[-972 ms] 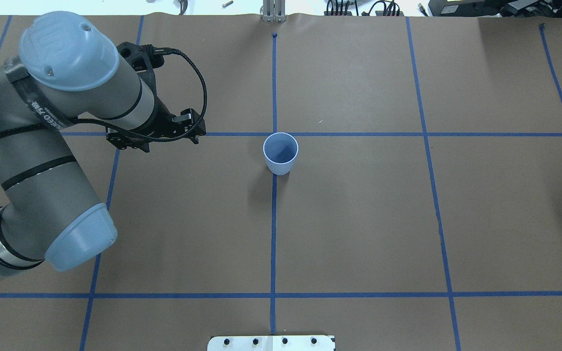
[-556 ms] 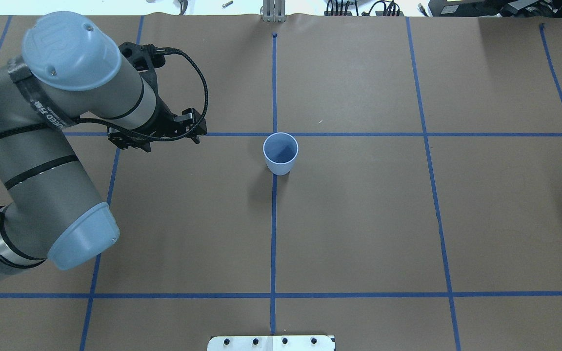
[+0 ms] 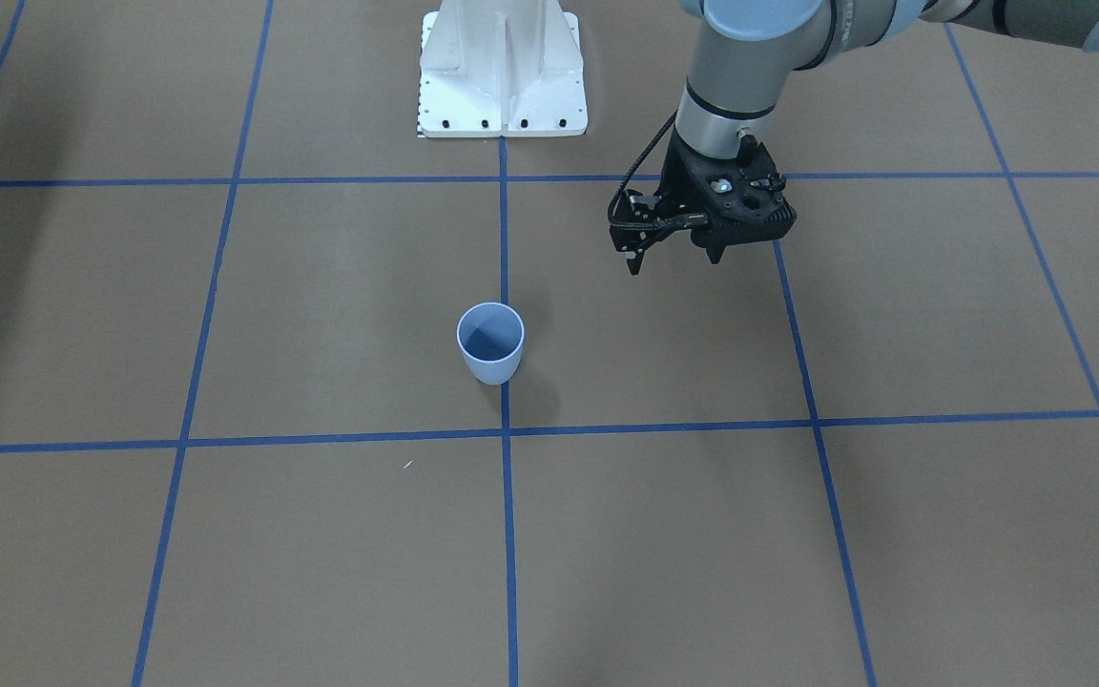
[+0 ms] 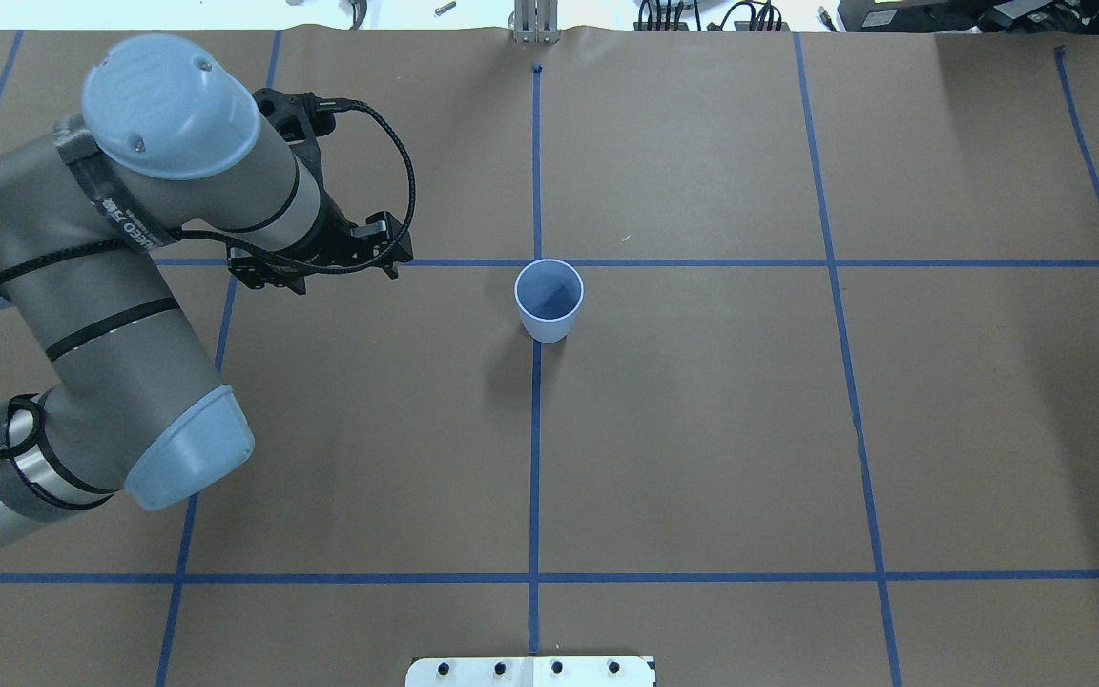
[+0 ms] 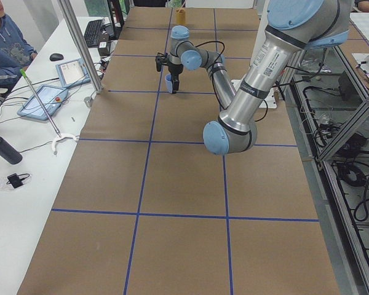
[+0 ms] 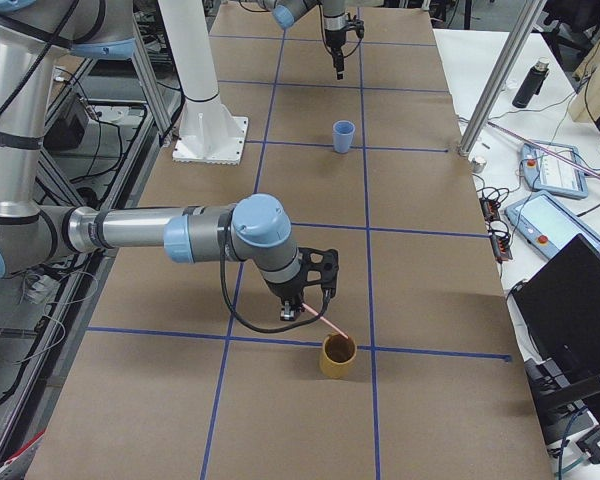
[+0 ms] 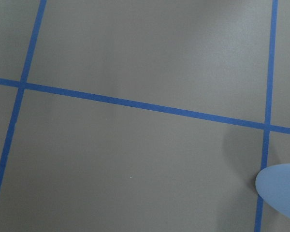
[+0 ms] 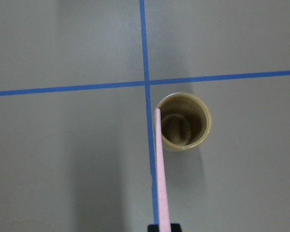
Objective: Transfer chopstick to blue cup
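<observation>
The blue cup stands upright and empty at the table's middle; it also shows in the front view and at the lower right edge of the left wrist view. My left gripper hangs open and empty above the table, well to the cup's left. My right gripper is shut on a pale pink chopstick, far from the blue cup. In the right wrist view the chopstick runs up from the gripper, its tip at the rim of a tan cup.
The tan cup stands just beside a blue tape crossing near the table's right end. The white robot base sits at the table's near edge. A white side table with tablets and a seated operator lie beyond the far edge.
The left arm has shifted a little to the right, toward the blue cup, its gripper still open. The blue cup has not moved.
</observation>
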{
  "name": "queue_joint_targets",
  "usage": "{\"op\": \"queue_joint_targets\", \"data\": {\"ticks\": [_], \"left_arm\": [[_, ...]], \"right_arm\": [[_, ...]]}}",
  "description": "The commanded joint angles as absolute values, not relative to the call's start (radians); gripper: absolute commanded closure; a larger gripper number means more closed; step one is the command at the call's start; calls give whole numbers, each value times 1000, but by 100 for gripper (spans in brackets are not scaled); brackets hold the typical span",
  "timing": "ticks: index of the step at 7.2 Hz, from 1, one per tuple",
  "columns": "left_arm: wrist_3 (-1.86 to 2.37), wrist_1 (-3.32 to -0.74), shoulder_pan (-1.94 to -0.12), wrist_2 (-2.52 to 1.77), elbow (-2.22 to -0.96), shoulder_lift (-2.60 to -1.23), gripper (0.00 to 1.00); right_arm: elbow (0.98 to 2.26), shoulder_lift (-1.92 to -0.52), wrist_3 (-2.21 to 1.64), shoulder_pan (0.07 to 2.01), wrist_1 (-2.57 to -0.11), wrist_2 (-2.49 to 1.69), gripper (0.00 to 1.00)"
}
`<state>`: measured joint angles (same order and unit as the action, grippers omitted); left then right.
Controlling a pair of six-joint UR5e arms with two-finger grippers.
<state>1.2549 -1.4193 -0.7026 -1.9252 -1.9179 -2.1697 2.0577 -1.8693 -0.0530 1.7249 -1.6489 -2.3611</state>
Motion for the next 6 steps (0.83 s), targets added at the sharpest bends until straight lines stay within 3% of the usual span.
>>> {"op": "queue_joint_targets", "data": {"ticks": [1, 4, 6], "left_arm": [[1243, -1428, -710, -1930, -1917, -2168, 2], [1177, -1419, -810, -2040, -2004, -2122, 2], [1034, -1417, -933, -2115, -2057, -2024, 2]], "right_arm": [[2274, -1792, -8, 1761, -2014, -2361, 100], [2295, -1564, -334, 1546, -2089, -2448, 100], [2287, -1314, -720, 1301, -2086, -2442, 100]]}}
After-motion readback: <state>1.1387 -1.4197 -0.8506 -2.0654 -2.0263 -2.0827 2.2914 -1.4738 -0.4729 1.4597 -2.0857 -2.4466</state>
